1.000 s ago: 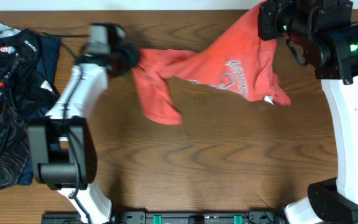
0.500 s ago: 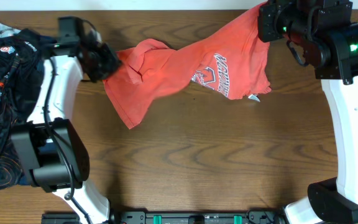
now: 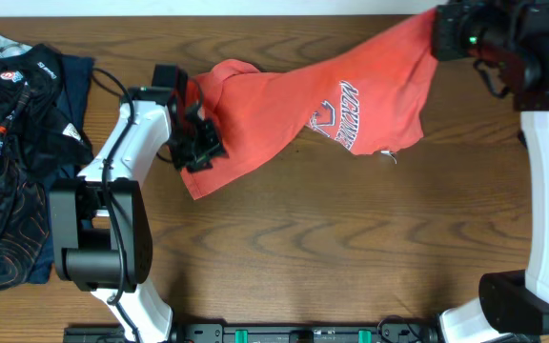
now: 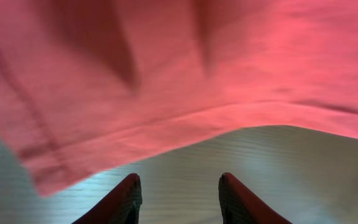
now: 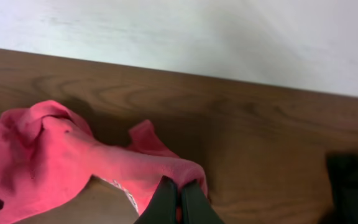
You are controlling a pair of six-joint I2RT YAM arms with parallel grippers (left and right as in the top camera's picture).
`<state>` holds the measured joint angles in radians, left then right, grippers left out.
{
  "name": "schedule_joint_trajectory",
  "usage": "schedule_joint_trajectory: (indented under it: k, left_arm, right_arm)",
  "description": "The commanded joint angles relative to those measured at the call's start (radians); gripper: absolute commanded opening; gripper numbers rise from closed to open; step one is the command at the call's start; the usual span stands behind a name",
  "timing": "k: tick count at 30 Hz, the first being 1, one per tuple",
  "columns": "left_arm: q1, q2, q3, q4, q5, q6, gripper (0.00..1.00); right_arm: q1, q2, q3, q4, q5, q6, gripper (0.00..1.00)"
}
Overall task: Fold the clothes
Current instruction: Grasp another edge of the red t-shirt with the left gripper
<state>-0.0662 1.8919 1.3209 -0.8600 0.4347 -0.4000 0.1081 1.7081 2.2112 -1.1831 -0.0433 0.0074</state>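
A: Overhead first. Where's the T-shirt [image 3: 284,105]?
B: Far half of the counter [image 3: 332,257], stretched from left of centre to the far right corner. Right end lifted, left end lying on the wood. The lettering [image 3: 346,112] shows.
A: End effectors?
B: Left end effector [image 3: 201,152] sits over the shirt's left edge. Right end effector [image 3: 443,33] is at the raised far-right end. Dark garment pile [image 3: 12,143] at the left edge, apart from the shirt.
A: Left wrist view?
B: Its fingers [image 4: 126,200] are apart, nothing between them, bare counter beneath. Shirt hem just beyond the tips, blurred.
A: Right wrist?
B: Tips together, clamped on a bunch of the red cloth. The rest trails left over the counter.
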Motion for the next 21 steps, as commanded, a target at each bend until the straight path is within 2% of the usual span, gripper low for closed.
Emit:
schedule_joint_trajectory:
  k: [1,6,10,12,17,21]
  left_arm:
    - [0.003,-0.094,-0.066,0.014,-0.097,-0.025,0.43]
    - [0.004,-0.205,-0.172,0.019,-0.146,-0.059,0.44]
    - [0.004,-0.263,-0.280,0.039,-0.167,-0.078,0.54]
    - [0.004,-0.269,-0.327,0.058,-0.163,-0.092,0.58]
    - [0.004,-0.272,-0.434,0.154,-0.106,-0.116,0.62]
    - [0.004,-0.272,-0.441,0.190,-0.107,-0.146,0.63]
  right_arm:
    - [-0.035,-0.004,0.026,-0.005,-0.039,-0.035,0.01]
    - [-0.038,-0.004,0.025,-0.011,-0.042,-0.035,0.01]
    - [-0.038,-0.004,0.025,-0.014,-0.043,-0.035,0.01]
    - [-0.038,-0.004,0.025,-0.018,-0.043,-0.035,0.01]
    - [-0.037,-0.004,0.024,-0.026,-0.066,-0.035,0.01]
    - [-0.035,-0.004,0.024,-0.032,-0.070,-0.035,0.01]
